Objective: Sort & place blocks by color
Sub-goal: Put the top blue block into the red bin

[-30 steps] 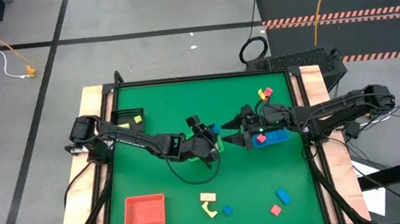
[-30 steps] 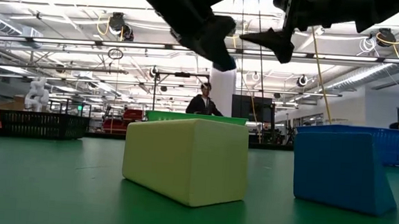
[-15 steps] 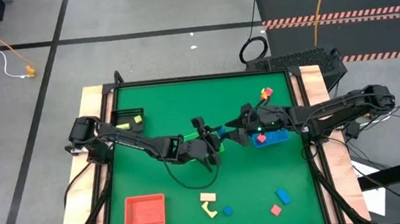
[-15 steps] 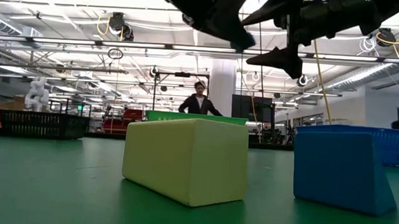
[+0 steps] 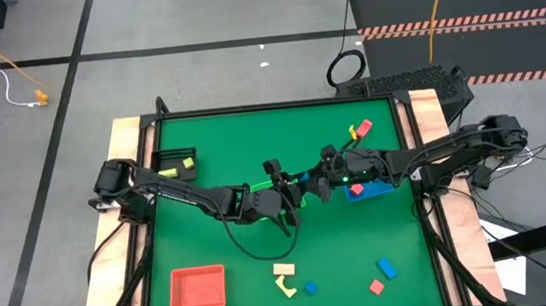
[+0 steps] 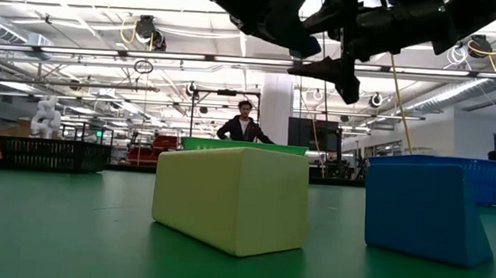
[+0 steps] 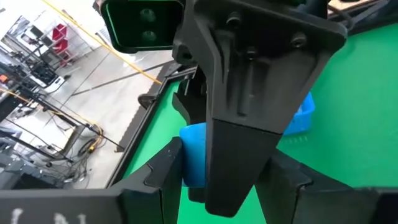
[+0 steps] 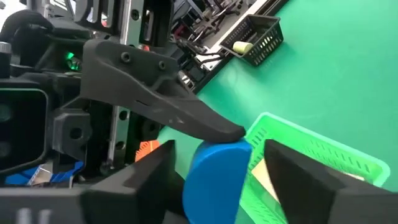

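Blue block (image 8: 217, 177) mid-air at table centre: looks like an arm-to-arm handover.
Left gripper (image 5: 281, 182) and right gripper (image 5: 321, 178) meet nose to nose above the mat, both in on the block. The left one has the grip, the right one is still closing, and neither has let go. My read: it's headed for the blue tray (image 5: 382, 189), just beside the right arm. Next move needs the receiver clamped firm before the other releases, then a straight pull apart so nothing snags.
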